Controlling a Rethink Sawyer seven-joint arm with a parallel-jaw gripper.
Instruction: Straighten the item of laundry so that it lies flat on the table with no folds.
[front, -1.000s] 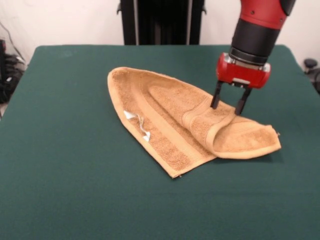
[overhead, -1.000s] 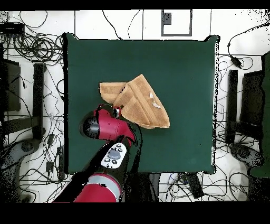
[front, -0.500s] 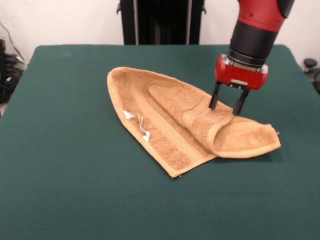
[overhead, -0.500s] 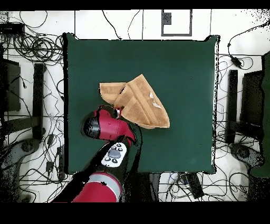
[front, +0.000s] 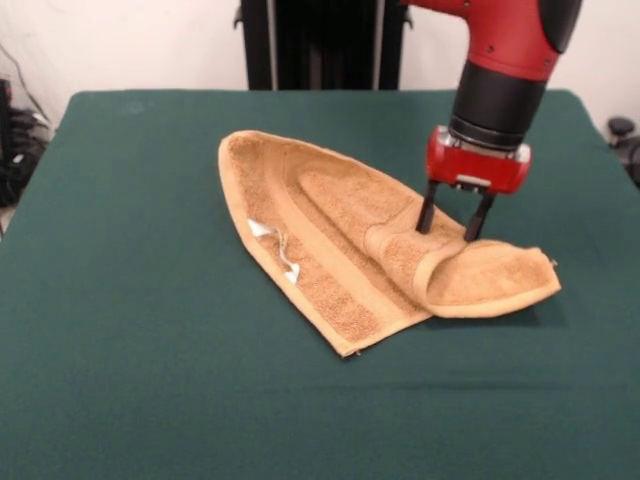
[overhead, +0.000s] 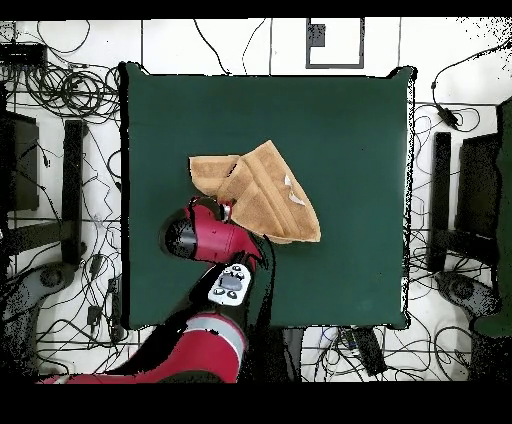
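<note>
Front view first: the towel (front: 372, 243) lies a little right of the middle of the green table (front: 130, 330), and it is anything but flat. Its left part spreads out in a pointed shape, with a small white tag (front: 275, 243) showing near the left edge. Its right part is doubled over into a thick rolled fold that ends in a rounded flap at the near right. The red and black arm (front: 505, 60) drops in from the upper right, and the gripper (front: 448, 222) stands upright right over the fold. Its two dark fingers (front: 427, 207) are spread apart, one on each side of the raised ridge of cloth, tips down at the fabric. Whether the tips press into the towel or only brush it cannot be told from here, but nothing is pinched between them.

Overhead view now: the towel (overhead: 262, 190) sits near the table's (overhead: 350, 120) centre, shifted slightly towards the left side. The arm (overhead: 205, 240) reaches in from the bottom and its red wrist covers the towel's lower left edge. The fingers themselves are hidden under the wrist here. The tag (overhead: 293, 192) shows as a pale fleck on the towel's right part.
</note>
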